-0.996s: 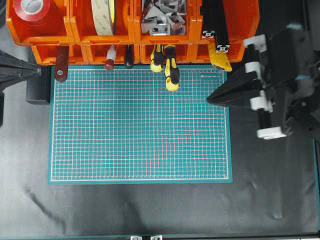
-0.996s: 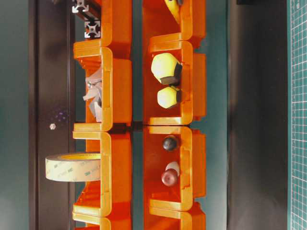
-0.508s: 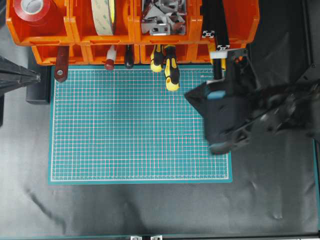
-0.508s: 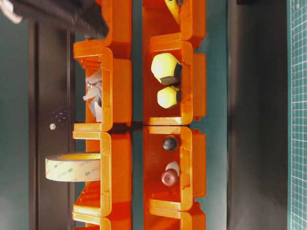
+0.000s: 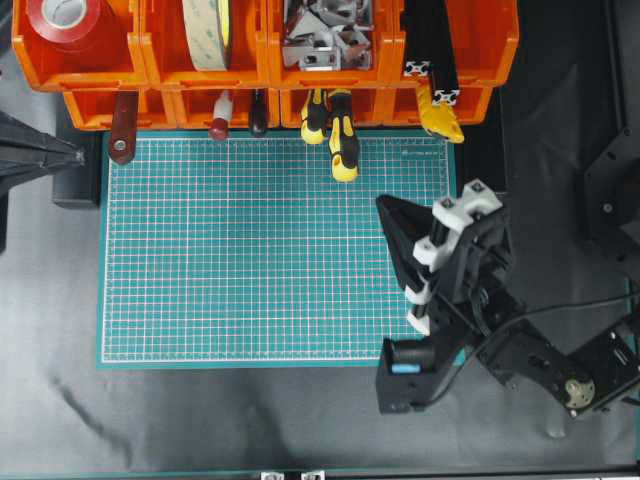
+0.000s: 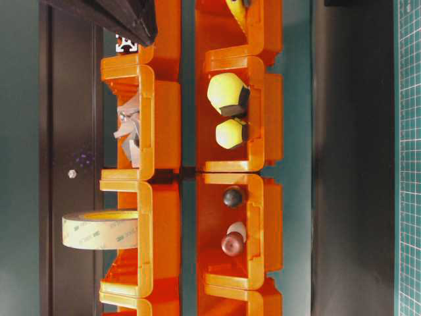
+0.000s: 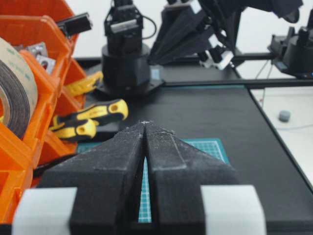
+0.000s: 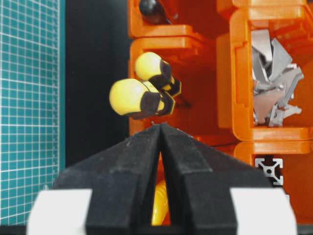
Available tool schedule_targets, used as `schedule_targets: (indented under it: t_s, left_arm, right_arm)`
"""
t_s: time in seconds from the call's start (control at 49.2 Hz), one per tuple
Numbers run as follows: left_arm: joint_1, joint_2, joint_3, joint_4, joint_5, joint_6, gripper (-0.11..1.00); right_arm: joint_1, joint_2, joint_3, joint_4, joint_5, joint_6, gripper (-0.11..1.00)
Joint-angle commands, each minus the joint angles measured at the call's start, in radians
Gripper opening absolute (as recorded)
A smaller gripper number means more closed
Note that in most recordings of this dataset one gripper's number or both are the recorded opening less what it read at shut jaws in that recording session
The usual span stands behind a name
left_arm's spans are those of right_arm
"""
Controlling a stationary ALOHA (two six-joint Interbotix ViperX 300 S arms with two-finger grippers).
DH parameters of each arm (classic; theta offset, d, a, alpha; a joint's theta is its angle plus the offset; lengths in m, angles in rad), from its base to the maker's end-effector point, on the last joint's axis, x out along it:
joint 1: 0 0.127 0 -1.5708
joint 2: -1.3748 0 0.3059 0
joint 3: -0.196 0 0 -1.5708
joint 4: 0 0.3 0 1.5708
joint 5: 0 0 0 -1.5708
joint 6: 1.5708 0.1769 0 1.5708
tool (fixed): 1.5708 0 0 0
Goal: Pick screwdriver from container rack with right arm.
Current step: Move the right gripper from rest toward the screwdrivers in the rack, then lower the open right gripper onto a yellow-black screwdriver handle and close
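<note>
The screwdriver lies in the container rack's front row, handle jutting over the green mat; the right gripper hovers above the mat's corner, fingers pressed together, empty; the left gripper is likewise closed.

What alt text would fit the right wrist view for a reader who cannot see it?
The right end effector, closed and empty, points toward the orange container rack, just short of two yellow-and-black handles sticking out of one bin; the larger, nearer one is the screwdriver. A green mat lies at left.
</note>
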Motion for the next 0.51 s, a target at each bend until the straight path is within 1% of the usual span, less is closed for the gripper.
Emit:
schedule_targets:
  t_s: [0.0, 0.081, 0.142, 0.203, 0.285, 0.366, 0.427, 0.488]
  left_arm:
    - [-0.003, 0.008, -0.026, 0.003, -0.005, -0.003, 0.0]
    - [-0.002, 0.009, -0.026, 0.003, -0.005, -0.003, 0.0]
    - [-0.002, 0.009, -0.028, 0.003, -0.005, -0.005, 0.0]
    - [-0.002, 0.009, -0.026, 0.003, -0.005, -0.006, 0.0]
    - [-0.005, 0.009, -0.028, 0.003, -0.005, -0.017, 0.0]
    - [-0.011, 0.009, -0.026, 0.003, -0.005, -0.029, 0.0]
    - [-0.014, 0.012, -0.026, 0.003, -0.002, -0.035, 0.0]
    - [-0.017, 0.014, -0.026, 0.003, 0.005, -0.038, 0.0]
  right_arm:
    - [0.002, -0.009, -0.008, -0.014, 0.011, -0.002, 0.02]
    - [0.002, -0.009, -0.002, -0.014, 0.005, -0.011, 0.03]
    - [0.002, -0.009, 0.008, -0.014, -0.02, -0.018, 0.11]
    - [0.002, -0.008, 0.018, -0.014, -0.052, -0.026, 0.26]
    - [-0.003, -0.003, 0.029, -0.015, -0.089, -0.021, 0.5]
    - [-0.008, 0.012, 0.031, -0.025, -0.089, -0.021, 0.73]
    - [-0.009, 0.032, 0.035, -0.054, -0.063, -0.021, 0.83]
    - [-0.011, 0.051, 0.041, -0.086, -0.046, -0.02, 0.86]
